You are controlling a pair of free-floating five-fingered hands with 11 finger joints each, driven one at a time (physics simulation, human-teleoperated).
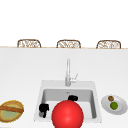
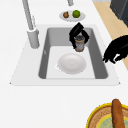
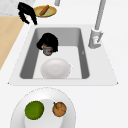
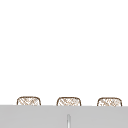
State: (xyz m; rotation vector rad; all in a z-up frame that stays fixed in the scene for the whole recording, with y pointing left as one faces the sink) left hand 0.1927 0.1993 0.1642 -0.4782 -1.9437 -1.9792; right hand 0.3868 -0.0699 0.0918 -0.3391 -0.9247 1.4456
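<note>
While the right hand [image 2: 79,33] has its fingers curled round a small cup [image 2: 79,44] inside the sink [image 2: 75,28], the cup sits upright over the white plate [image 2: 72,63] that lies on the sink floor. In the right side view the same hand [image 3: 48,42] covers the cup [image 3: 47,50] from above, so how firmly it grips is hard to judge — if the hold is only on the rim, the cup could slip and drop onto the plate [image 3: 55,68], knocking or chipping it.

The left hand [image 1: 43,108] hangs over the left rim of the sink, fingers curled down and holding nothing. It is near enough to the basin that a sideways carry of the cup might brush it.

A red ball-like shape [image 1: 67,114] blocks the near part of the sink in the front view. The tap [image 1: 68,72] stands at the far edge; a careless lift toward it risks a bump. On the table, a basket with a loaf [image 1: 11,110] sits to the left and a plate of fruit [image 1: 114,104] to the right — both well apart from the hands.
</note>
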